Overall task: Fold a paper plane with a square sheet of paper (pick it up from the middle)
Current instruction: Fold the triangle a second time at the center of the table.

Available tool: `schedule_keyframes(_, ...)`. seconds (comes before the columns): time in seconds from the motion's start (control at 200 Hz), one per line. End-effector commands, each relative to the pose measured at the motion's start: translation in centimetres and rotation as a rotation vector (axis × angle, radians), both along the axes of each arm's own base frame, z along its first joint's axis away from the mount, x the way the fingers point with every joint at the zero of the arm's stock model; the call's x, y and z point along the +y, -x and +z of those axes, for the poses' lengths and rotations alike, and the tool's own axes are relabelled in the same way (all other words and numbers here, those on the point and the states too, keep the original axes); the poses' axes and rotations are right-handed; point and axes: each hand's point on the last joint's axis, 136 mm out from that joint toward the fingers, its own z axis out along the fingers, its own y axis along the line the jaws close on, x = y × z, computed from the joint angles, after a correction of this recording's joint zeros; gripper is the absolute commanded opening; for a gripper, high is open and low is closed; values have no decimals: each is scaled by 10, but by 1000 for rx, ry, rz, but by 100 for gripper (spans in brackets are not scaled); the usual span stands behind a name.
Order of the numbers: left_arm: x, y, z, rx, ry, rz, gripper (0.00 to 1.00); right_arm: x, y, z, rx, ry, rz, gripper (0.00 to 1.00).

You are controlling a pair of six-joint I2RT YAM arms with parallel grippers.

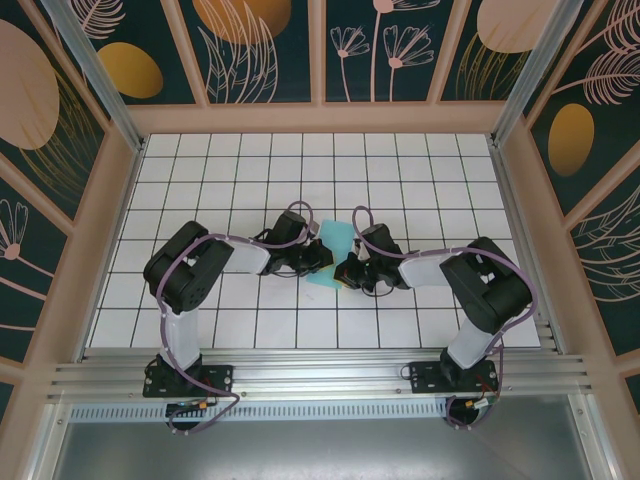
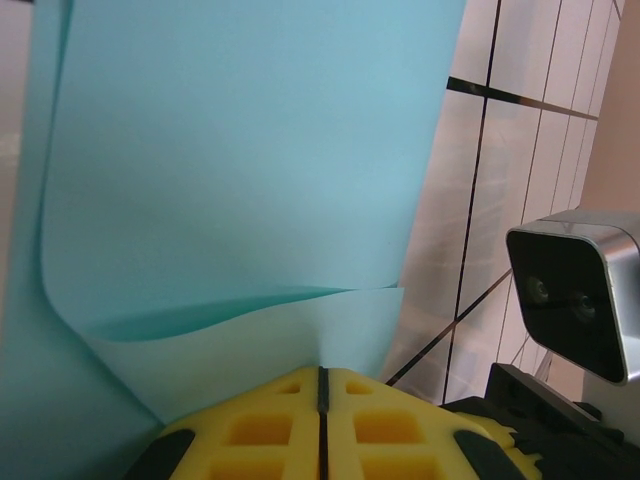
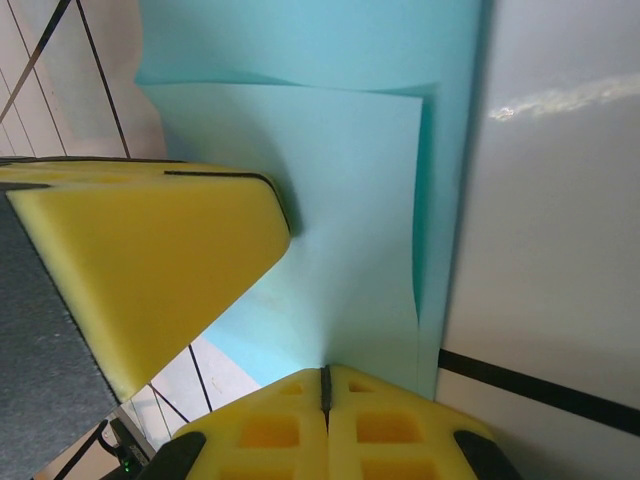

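light cyan square sheet of paper [image 1: 337,240], unmarked, partly folded, layers overlapping, one flap bowing in a soft curve, sitting mid-table [image 1: 400,170]

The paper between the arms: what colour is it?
The paper is plain light cyan, clearest in the left wrist view.

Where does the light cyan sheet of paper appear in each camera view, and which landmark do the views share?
Top external: sheet of paper mid-table, between left gripper and right gripper.
Left wrist: left and centre, pinched by the left gripper.
Right wrist: upper centre, pinched by the right gripper.
Shared landmark: the white table with black grid lines.
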Motion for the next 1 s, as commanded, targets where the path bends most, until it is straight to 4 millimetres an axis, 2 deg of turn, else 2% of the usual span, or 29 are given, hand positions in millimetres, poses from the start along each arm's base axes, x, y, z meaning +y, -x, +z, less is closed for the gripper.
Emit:
schedule_keyframes(0.0,17,-4,-24,-19,-132,36,11,-29,36,-47,165,169,-14,6)
schedule_keyframes(0.345,26,-29,-19,-62,-183,91,11,-35,42,-50,175,193,-13,5)
schedule_keyframes(0.58,37,-38,-23,-55,-186,108,13,-36,43,-51,178,198,-15,4)
schedule_keyframes(0.641,34,-49,-13,-79,-169,119,13,-37,44,-52,179,198,-15,4)
schedule_keyframes(0.996,51,-67,-16,-88,-194,150,13,-38,45,-51,179,200,-14,4)
